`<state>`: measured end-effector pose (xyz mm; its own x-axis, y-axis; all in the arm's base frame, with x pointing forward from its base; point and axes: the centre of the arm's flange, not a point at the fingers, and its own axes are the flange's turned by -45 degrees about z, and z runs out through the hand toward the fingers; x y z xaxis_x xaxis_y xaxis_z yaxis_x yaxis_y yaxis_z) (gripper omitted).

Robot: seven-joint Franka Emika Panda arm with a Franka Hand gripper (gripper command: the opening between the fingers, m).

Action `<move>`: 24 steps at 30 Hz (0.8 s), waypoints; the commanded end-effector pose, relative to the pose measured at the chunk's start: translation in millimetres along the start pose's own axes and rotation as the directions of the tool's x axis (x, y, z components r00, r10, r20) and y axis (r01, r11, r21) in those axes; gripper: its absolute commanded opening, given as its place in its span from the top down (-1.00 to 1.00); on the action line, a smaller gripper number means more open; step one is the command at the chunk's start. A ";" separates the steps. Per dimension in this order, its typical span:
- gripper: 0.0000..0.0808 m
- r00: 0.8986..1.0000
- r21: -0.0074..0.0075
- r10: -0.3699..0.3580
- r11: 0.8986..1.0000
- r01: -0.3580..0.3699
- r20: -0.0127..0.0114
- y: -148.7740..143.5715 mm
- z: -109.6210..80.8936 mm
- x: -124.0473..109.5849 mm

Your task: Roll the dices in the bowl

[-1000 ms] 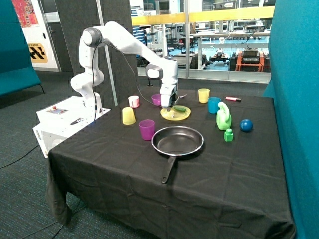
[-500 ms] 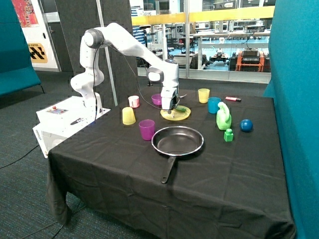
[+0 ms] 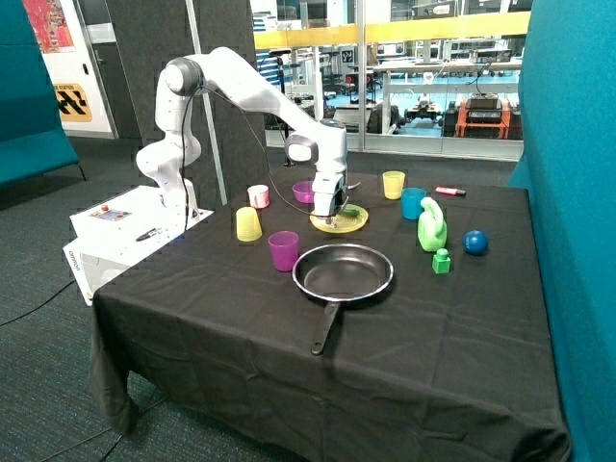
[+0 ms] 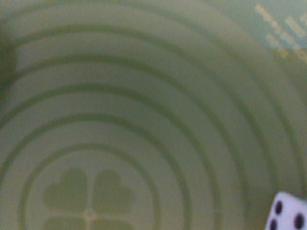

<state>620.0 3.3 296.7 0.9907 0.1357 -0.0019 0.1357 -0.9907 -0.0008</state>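
My gripper (image 3: 329, 216) hangs very low over the yellow plate (image 3: 352, 224), close to its surface. The wrist view is filled by that plate (image 4: 144, 96), with raised rings and a clover shape. One white die (image 4: 289, 212) with black pips lies on the plate at the edge of the wrist view. The small purple bowl (image 3: 303, 192) stands just behind the plate, partly hidden by the arm. No dice show inside the bowl from here.
A green item (image 3: 349, 209) lies on the plate. A purple cup (image 3: 283, 250) and a black frying pan (image 3: 343, 271) stand in front of it. Nearby are an upturned yellow cup (image 3: 248, 223), a blue cup (image 3: 413, 203) and a green toy (image 3: 431, 224).
The gripper has come down closer to the yellow plate. Nothing else on the table has moved.
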 end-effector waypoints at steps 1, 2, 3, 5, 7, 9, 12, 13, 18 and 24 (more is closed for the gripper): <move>0.05 1.000 -0.001 0.001 1.000 -0.001 -0.002 -4.1 6.4 2.7; 0.05 1.000 -0.001 0.002 1.000 -0.002 -0.002 -4.2 6.4 3.2; 0.05 1.000 -0.001 0.002 1.000 -0.002 -0.002 -4.1 6.3 3.5; 0.05 1.000 -0.001 0.003 1.000 -0.003 -0.002 -4.0 5.8 4.1; 0.06 1.000 -0.001 0.002 1.000 -0.002 -0.002 -4.1 5.7 4.2; 0.06 1.000 -0.001 0.002 1.000 -0.002 -0.002 -4.2 5.9 4.0; 0.06 1.000 -0.001 0.003 1.000 -0.003 -0.002 -4.4 6.8 2.7; 0.06 1.000 -0.001 0.003 1.000 -0.003 -0.002 -4.5 7.2 2.2; 0.07 1.000 -0.001 0.004 1.000 -0.004 -0.002 -4.6 9.0 0.8; 0.08 1.000 -0.001 0.007 1.000 -0.007 -0.002 -4.7 10.8 1.2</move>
<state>622.1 7.5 288.9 0.9912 0.1320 -0.0031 0.1320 -0.9912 -0.0024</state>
